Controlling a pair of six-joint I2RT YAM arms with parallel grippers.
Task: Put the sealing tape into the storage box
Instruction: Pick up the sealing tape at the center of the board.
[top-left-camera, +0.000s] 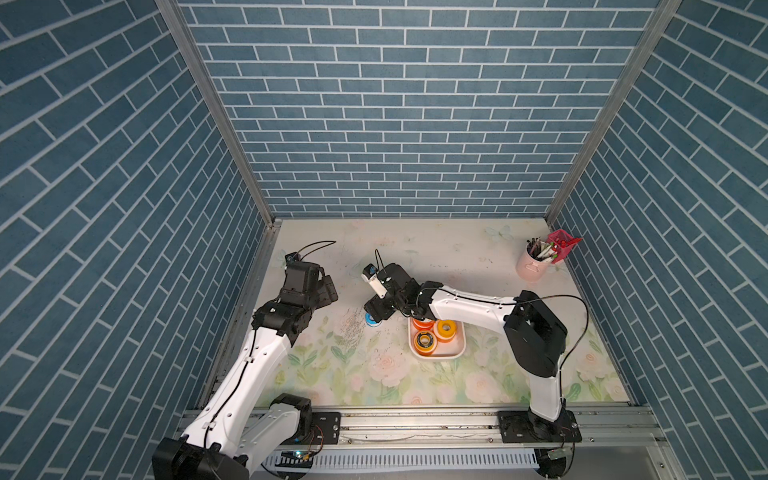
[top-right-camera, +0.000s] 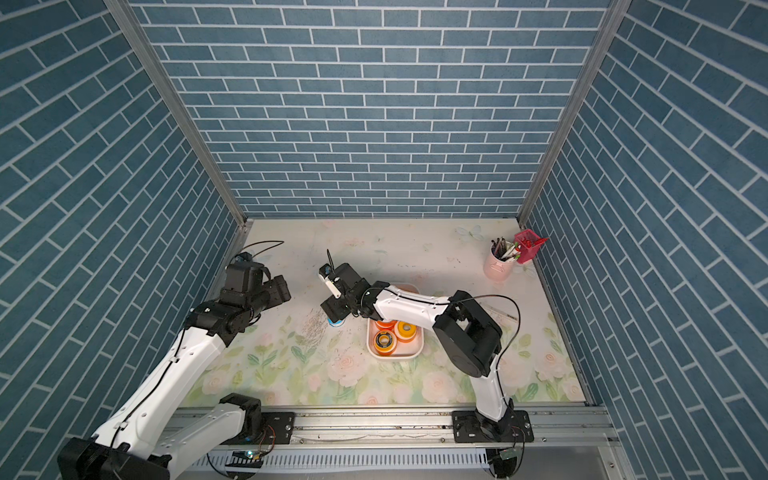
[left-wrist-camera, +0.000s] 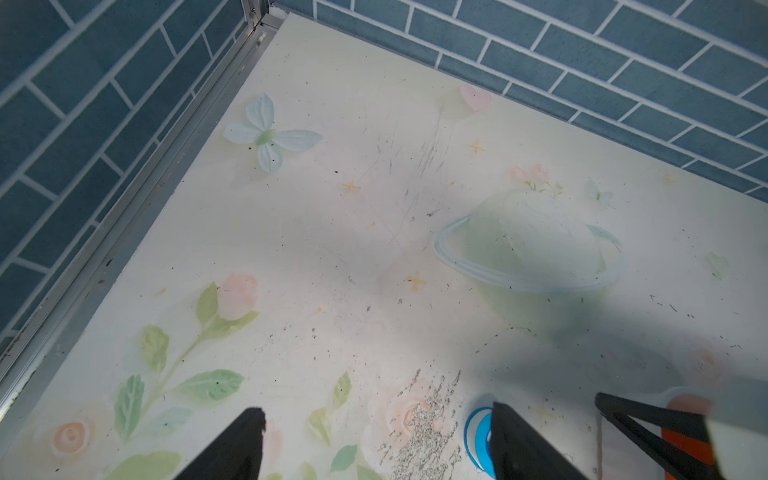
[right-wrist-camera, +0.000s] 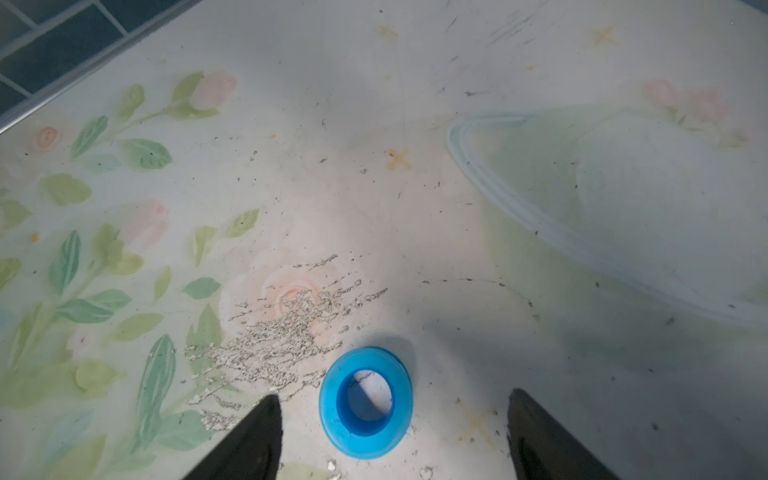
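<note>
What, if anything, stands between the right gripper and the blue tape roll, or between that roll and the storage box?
Nothing visible. The blue tape roll lies flat on the table, framed by the right gripper's open fingers, and only bare table separates it from the storage box.

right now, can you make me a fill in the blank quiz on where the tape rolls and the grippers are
1. The tape roll on the table outside the storage box is ____.
2. Inside the storage box, ____ rolls are visible.
3. The right gripper hangs over that tape roll with jaws ____.
4. Pens stand in a ____ cup.
Missing words: blue; three; open; pink.
</note>
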